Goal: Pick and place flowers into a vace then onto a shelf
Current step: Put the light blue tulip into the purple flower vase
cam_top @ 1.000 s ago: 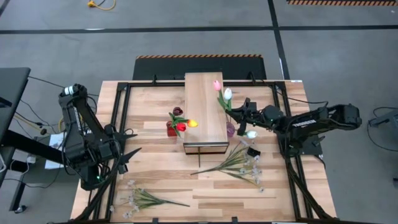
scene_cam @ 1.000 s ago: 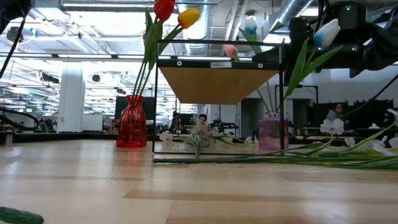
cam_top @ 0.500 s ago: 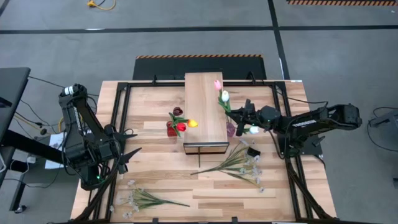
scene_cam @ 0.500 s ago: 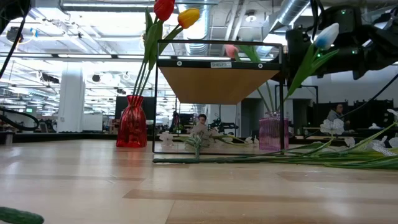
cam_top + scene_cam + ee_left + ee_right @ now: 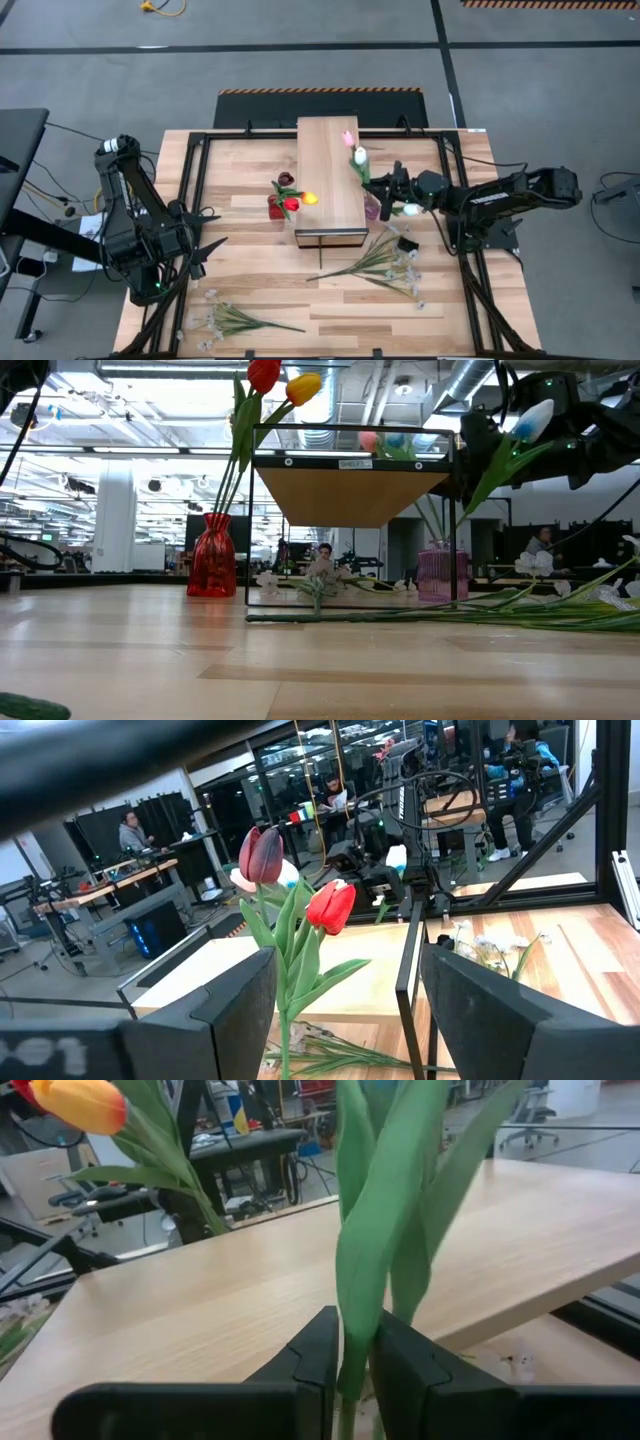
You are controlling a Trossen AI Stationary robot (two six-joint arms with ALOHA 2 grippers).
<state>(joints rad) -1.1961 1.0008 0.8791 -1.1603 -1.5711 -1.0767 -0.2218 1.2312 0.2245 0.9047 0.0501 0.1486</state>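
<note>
White tulip (image 5: 407,210), on its green stem, is clamped in the right pincer (image 5: 388,187), which hangs just right of the shelf (image 5: 330,160) above the pink vase (image 5: 441,573). That vase already holds a pink tulip (image 5: 348,137) and another white one (image 5: 360,155). On the shelf's left side, the red vase (image 5: 211,556) carries red (image 5: 263,373), yellow (image 5: 303,387) and dark maroon (image 5: 262,854) tulips. Blossom sprays (image 5: 380,265) lie on the desk (image 5: 250,275) nearer the front. The left pincer (image 5: 345,1010), over the desk's left edge, is spread wide and empty.
</note>
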